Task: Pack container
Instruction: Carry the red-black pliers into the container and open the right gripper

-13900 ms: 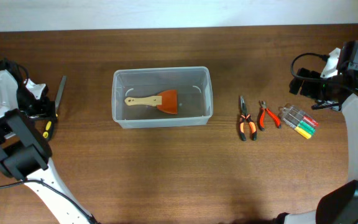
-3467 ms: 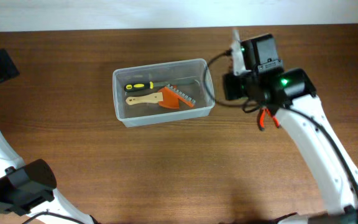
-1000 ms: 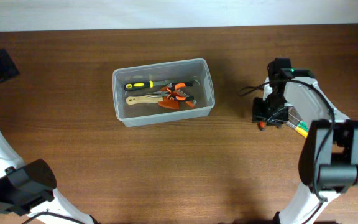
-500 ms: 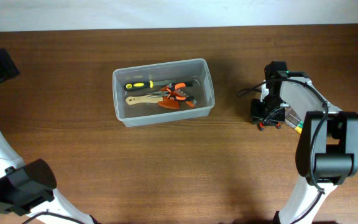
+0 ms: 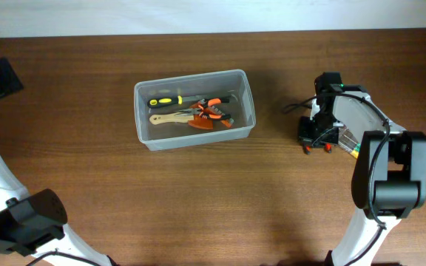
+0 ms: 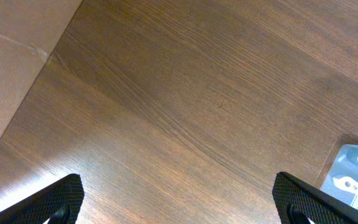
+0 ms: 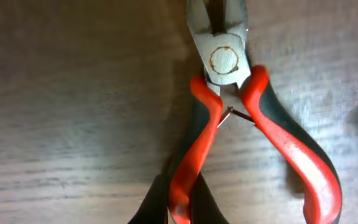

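Note:
The container point(image 5: 194, 140) is a clear bin left of the table's middle. Inside lie a yellow-and-black screwdriver point(image 5: 167, 101), a wooden brush with orange bristles point(image 5: 180, 118) and orange-handled pliers point(image 5: 211, 109). To its right, red-and-black cutters point(image 7: 229, 106) lie flat on the wood. My right gripper point(image 7: 180, 202) is shut on their left handle, one dark finger point(image 7: 154, 200) on each side of it. From overhead the right gripper point(image 5: 315, 140) covers most of the cutters point(image 5: 319, 148). My left gripper point(image 6: 179, 199) hangs wide open over bare wood at the far left, holding nothing.
A clear case of green, yellow and red screwdrivers point(image 5: 353, 150) lies just right of the cutters, partly under the right arm. One corner of the container point(image 6: 356, 177) shows at the left wrist view's right edge. The table's left edge point(image 6: 45, 56) runs close to the left gripper.
My right gripper's jaws have closed onto the cutters' left handle. The right arm moved down and to the left; the left arm rose, and the screwdriver and pliers have been added to the container.

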Controlling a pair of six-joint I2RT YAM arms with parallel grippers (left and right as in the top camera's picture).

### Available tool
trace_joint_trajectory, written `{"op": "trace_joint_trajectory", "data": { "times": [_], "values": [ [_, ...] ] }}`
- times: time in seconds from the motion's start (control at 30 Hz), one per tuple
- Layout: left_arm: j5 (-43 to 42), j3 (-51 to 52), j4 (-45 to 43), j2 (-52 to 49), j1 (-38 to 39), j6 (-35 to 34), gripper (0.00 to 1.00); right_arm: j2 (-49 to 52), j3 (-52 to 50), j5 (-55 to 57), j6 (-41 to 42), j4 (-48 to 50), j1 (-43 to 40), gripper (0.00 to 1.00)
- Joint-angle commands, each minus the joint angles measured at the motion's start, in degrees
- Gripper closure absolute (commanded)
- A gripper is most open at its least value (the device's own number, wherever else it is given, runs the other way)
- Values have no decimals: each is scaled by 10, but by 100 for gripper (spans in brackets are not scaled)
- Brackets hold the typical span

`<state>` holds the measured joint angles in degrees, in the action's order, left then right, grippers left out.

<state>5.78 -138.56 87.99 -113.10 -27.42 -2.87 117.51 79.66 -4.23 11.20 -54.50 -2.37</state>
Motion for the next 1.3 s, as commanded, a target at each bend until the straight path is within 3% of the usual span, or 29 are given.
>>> {"op": "trace_joint_trajectory", "data": {
  "times": [0.0,0.3,0.53,0.73,0.87,0.9,0.97,1.27],
  "values": [
    [-4,-1,-1,5,-2,-8,1,-13,14,-5,16,-27,-1,96],
    [-4,-1,-1,5,-2,-8,1,-159,126,-45,-2,-43,84,96],
    [-4,-1,-1,5,-1,-8,1,-195,206,-49,-208,10,247,96],
    [-4,-1,-1,5,-1,-8,1,-147,205,-49,-387,71,328,96],
    [-4,-1,-1,5,-1,-8,1,-90,205,-75,-494,100,341,96],
    [-4,-1,-1,5,-1,-8,1,-60,205,-92,-562,114,342,96],
    [-4,-1,-1,5,-1,-8,1,-25,205,-94,-624,139,342,96],
    [-4,-1,-1,6,-1,-8,1,37,205,-157,-637,204,350,96]
  ]
}}
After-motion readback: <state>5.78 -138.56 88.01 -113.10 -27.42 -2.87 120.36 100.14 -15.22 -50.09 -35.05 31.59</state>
